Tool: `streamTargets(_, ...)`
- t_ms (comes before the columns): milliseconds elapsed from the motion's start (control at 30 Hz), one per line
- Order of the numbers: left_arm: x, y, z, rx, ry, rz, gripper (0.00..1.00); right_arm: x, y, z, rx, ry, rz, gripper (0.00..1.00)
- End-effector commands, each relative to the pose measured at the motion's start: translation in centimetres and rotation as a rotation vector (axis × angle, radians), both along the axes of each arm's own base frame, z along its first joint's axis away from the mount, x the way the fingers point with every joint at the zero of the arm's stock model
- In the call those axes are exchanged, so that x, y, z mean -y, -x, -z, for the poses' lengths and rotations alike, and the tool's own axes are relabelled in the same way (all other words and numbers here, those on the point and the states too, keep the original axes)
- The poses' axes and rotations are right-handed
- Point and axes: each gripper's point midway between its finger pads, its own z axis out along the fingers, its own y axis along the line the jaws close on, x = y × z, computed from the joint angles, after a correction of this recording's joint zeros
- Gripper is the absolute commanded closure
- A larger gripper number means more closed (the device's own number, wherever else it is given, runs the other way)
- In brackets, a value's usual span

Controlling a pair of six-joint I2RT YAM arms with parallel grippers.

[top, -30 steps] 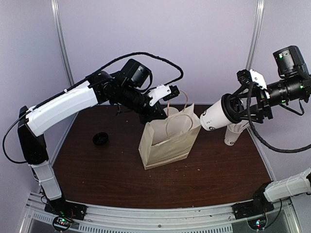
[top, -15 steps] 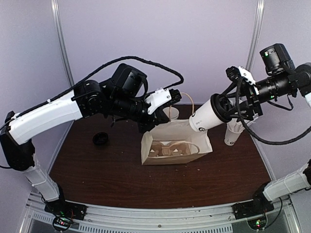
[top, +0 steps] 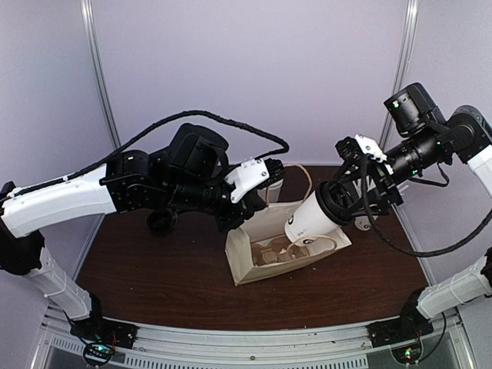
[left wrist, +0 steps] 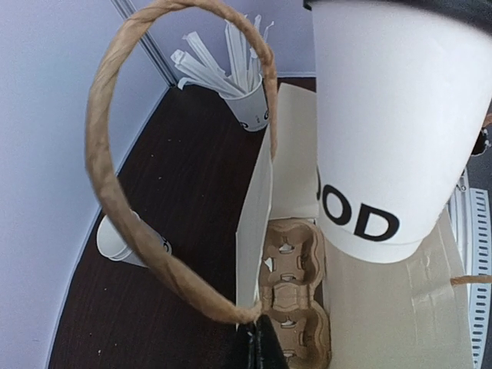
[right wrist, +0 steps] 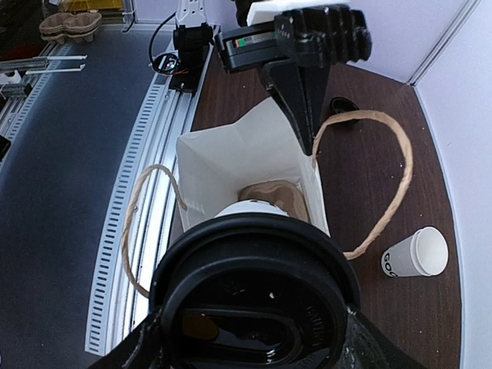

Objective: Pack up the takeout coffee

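Dark brown table (top: 154,269), pale walls behind: the left gripper (top: 269,175) is pinched tight on the rim of the paper bag (top: 247,260), arm stretched low across, likely to tip its mouth toward the other arm. The right gripper (top: 340,206), wrist bent down, clasps the coffee cup (top: 307,223) by its lidded end, base at the bag's mouth above the cup carrier (left wrist: 292,277)
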Motion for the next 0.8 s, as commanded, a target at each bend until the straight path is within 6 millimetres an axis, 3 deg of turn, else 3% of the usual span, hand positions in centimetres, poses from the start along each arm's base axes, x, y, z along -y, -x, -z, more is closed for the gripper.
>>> streamTargets(0,-0.3,-0.4,-2.8,0.031,0.119,-0.071,1.00,0.0,0.4,1.7,0.042,0.077,-0.022,0.40)
streamTargets(200,-0.1,-0.1,-2.4,-0.011,0.127,-0.074,0.99,-0.8,2.0,4.4,0.039,0.148,-0.086,0.41)
streamTargets(467,0.2,1.6,-3.1,-0.095,0.168,-0.005,0.56,-0.2,3.0,6.9,0.085,0.242,-0.110,0.41)
streamTargets(600,0.8,3.6,-3.1,-0.151,0.193,0.099,0.46,-0.5,2.5,6.5,0.122,0.250,-0.089,0.42)
streamTargets(767,1.2,5.3,-3.1,-0.232,0.201,0.166,0.42,-1.4,0.4,6.8,0.238,0.306,-0.032,0.43)
